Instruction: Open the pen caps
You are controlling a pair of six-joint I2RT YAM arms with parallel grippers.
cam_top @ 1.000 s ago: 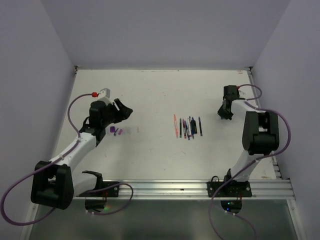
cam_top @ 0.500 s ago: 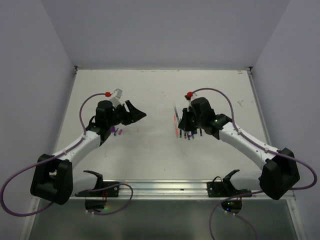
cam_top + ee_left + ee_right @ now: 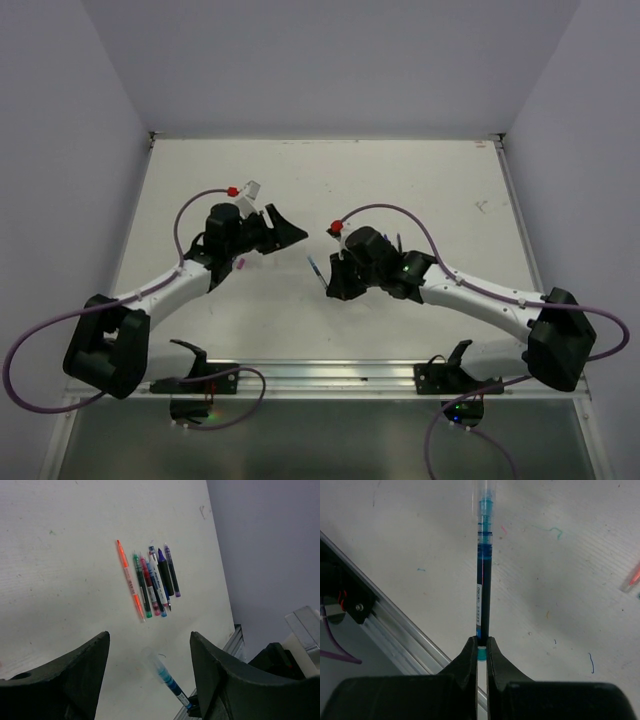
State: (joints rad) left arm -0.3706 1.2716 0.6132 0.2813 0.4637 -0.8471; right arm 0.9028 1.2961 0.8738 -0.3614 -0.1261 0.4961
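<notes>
Pen caps: I can see two. One clear cap (image 3: 480, 492) sits on the end of a blue pen (image 3: 484, 580). The right fingers (image 3: 466, 655) are pinched tight on that pen's other end, over the middle of the worktop (image 3: 300, 330). One purple cap (image 3: 241, 265) lies to the left, beside the left arm. The left fingers (image 3: 75, 672) are spread wide and hold nothing; the clear cap is near them, not touching. Past them, several pens (image 3: 150, 582) lie side by side in a row.
</notes>
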